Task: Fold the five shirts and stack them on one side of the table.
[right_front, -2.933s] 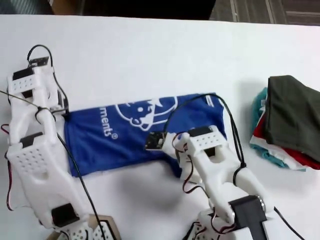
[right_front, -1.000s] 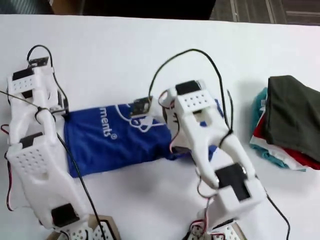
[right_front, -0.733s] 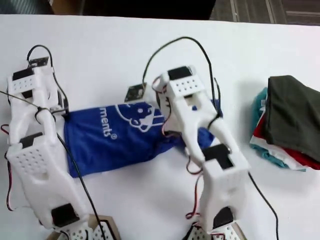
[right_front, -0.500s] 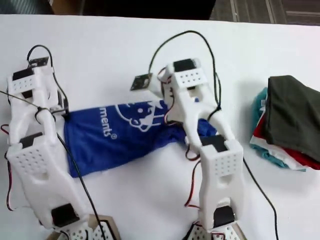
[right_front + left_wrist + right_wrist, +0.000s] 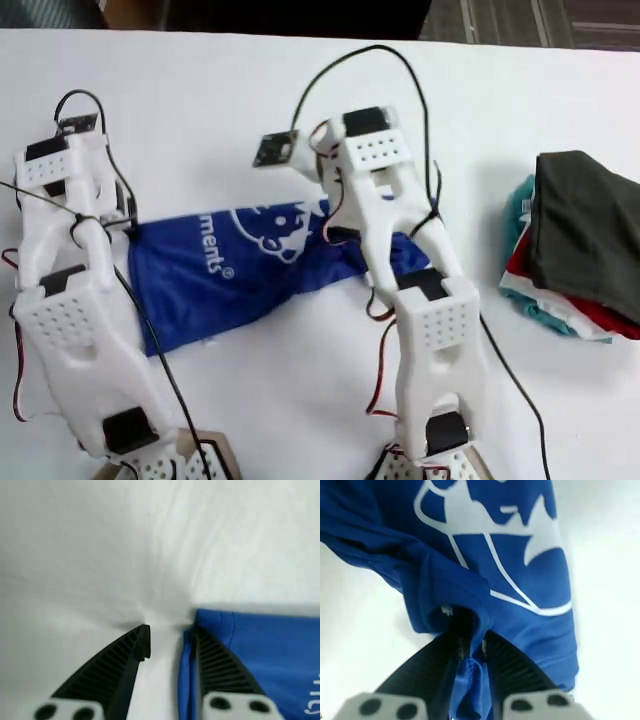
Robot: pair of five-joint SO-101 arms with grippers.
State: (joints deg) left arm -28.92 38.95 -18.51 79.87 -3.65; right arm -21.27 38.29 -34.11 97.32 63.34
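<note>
My right gripper (image 5: 469, 641) is clamped tight on a bunched fold of the blue shirt (image 5: 485, 555), with the cloth puckered between the jaws. My left gripper (image 5: 170, 636) stands partly open at the shirt's other end. One jaw is over the blue hem and the other over the bare white table (image 5: 75, 540); whether it pins the cloth I cannot tell. From above, my right arm (image 5: 435, 330) lies across the shirt and hides part of its right end. Well apart, at the table's right edge, sits a stack of folded shirts (image 5: 580, 230), a dark one on top.
</note>
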